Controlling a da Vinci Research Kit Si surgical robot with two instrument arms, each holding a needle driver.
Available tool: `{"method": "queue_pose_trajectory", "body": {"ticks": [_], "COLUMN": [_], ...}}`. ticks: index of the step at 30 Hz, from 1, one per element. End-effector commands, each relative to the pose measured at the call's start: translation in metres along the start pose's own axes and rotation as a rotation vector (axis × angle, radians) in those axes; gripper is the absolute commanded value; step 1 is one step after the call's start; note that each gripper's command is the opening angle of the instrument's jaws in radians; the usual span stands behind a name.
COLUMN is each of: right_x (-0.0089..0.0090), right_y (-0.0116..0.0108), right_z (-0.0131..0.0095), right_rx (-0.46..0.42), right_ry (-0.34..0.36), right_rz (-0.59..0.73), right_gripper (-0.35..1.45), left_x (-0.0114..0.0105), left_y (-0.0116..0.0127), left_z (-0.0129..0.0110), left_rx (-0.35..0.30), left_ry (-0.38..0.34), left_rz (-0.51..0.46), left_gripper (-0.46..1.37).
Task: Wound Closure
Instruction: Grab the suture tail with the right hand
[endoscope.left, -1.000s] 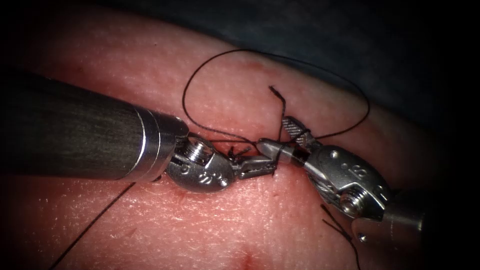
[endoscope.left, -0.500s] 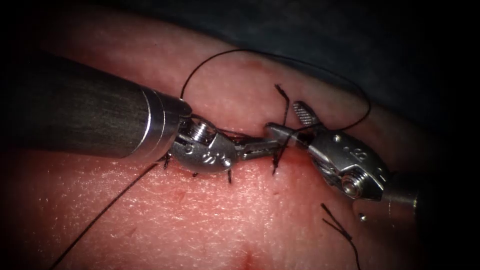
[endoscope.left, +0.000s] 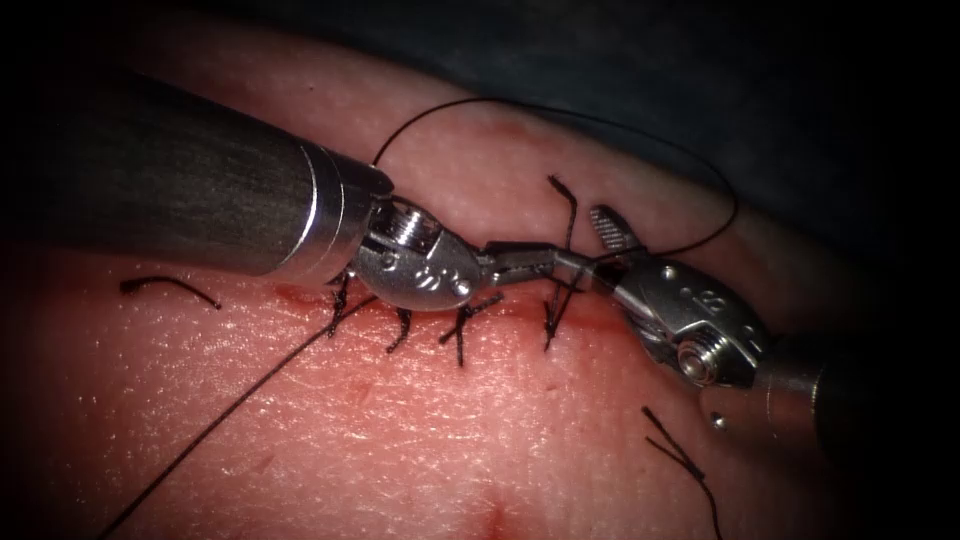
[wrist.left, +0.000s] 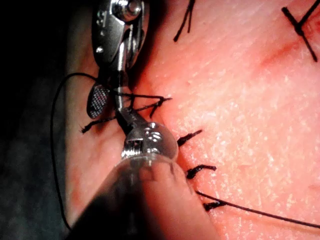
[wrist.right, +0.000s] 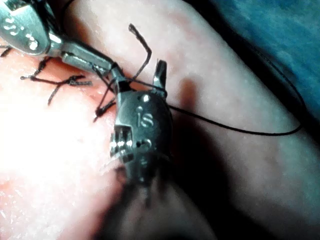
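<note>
- Thread (endoscope.left: 480, 100) is pinched in the closed jaws of the left tool (endoscope.left: 530, 258), near the centre of the frame.
- The right tool (endoscope.left: 585, 240) is seen just beside it, jaws parted. A strand lies between them and nothing is gripped.
- Both tips are met over the right end of the cut (endoscope.left: 300, 297), by a stitch (endoscope.left: 555, 320).
- From there the thread is looped to the upper right.
- Two cut ends (endoscope.left: 680, 460) lie at the lower right on the tissue (endoscope.left: 450, 430).
- By judgement, the strand is best kept lightly taut and low, so that the stitch is not lifted.
</note>
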Motion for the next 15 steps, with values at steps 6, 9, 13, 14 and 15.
{"method": "queue_pose_trajectory", "body": {"ticks": [6, 9, 13, 14, 15], "right_x": [0.0005, 0.0005, 0.0007, 0.0007, 0.0007], "right_y": [-0.0008, -0.0008, -0.0005, -0.0004, -0.0004], "right_z": [0.001, 0.0011, 0.0012, 0.0013, 0.0013], "right_rx": [0.007, 0.006, 0.007, 0.008, 0.008], "right_ry": [-0.001, -0.001, -0.001, 0.005, 0.008], "right_rz": [0.007, 0.007, 0.008, 0.008, 0.009], "right_gripper": [1.04, 1.02, 0.99, 0.97, 0.96], "left_x": [-0.0001, -0.0002, -0.0001, -0.0001, -0.0001], "left_y": [0.0001, 0.0001, 0.0002, 0.0002, 0.0003], "left_z": [0.0, -0.0001, -0.0003, -0.0003, -0.0003], "left_rx": [-0.011, -0.011, -0.011, -0.01, -0.01], "left_ry": [-0.002, -0.001, -0.002, -0.002, -0.002], "left_rz": [0.001, 0.001, 0.002, 0.002, 0.002], "left_gripper": [-0.35, -0.35, -0.35, -0.35, -0.35]}}
